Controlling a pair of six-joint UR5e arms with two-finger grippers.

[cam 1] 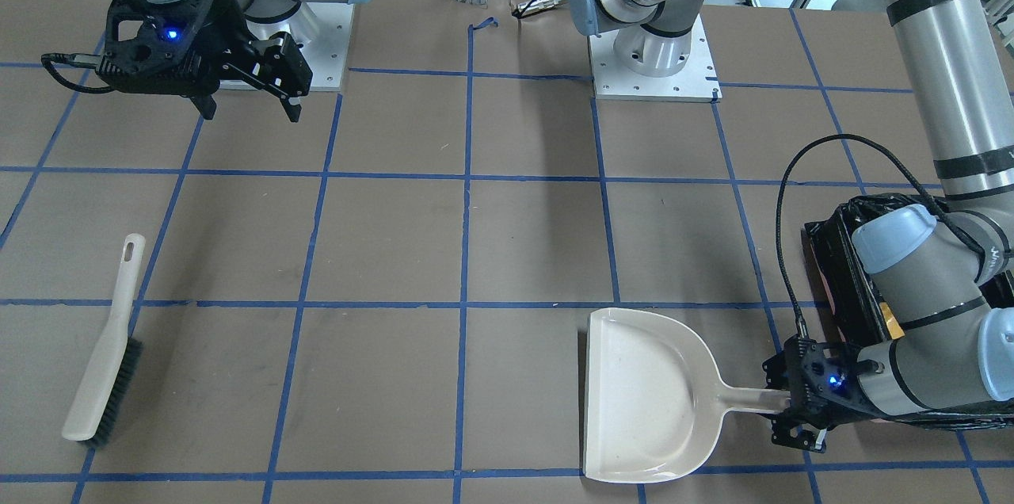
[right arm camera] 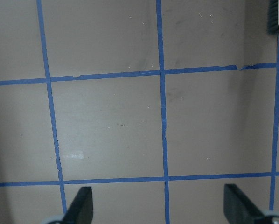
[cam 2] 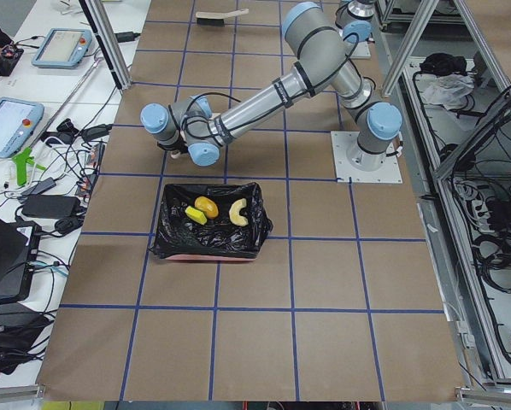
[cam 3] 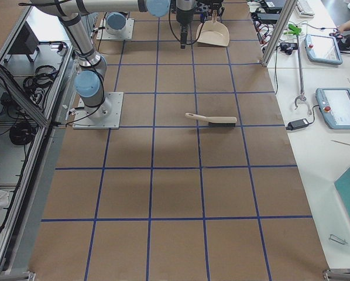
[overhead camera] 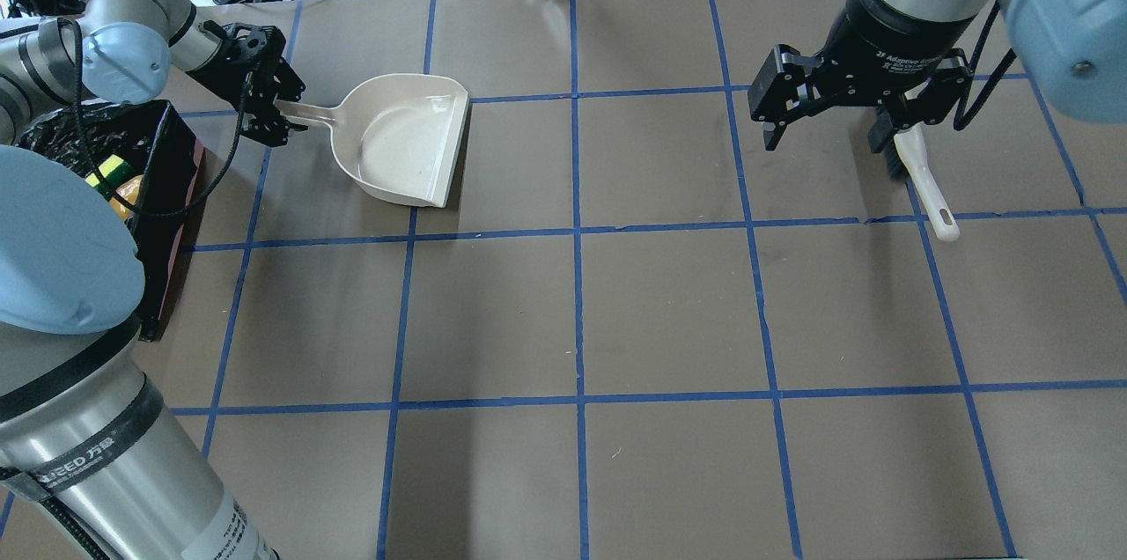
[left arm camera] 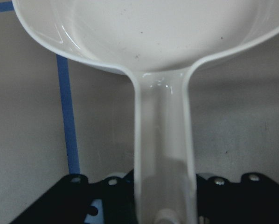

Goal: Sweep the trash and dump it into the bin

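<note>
The brown worktop (overhead camera: pixel 669 305), gridded with blue tape, carries everything. At the end on the robot's left sits the bin (cam 2: pixel 260 231), its crinkly black liner spilling over the rim, with the left arm's elbow hanging above it. Just beyond the bin, the beige dustpan (overhead camera: pixel 405 142) lies flat on the worktop, its pan bare and its handle pointing toward the bin side. Well apart, on the robot's right half, the hand brush (cam 1: pixel 103 365) stands with its bristles against the surface. The left tool (cam 1: pixel 800 409) is pinched on the end of the dustpan's handle, low over the worktop. The right tool (overhead camera: pixel 825 143) hangs above the worktop with its fingers spread wide and nothing between them, the brush lying below and beside it. Inside the bin lie all three pieces of trash: the croissant (cam 2: pixel 237 212), the potato (cam 2: pixel 207 206) and the sponge (cam 2: pixel 194 215).
</note>
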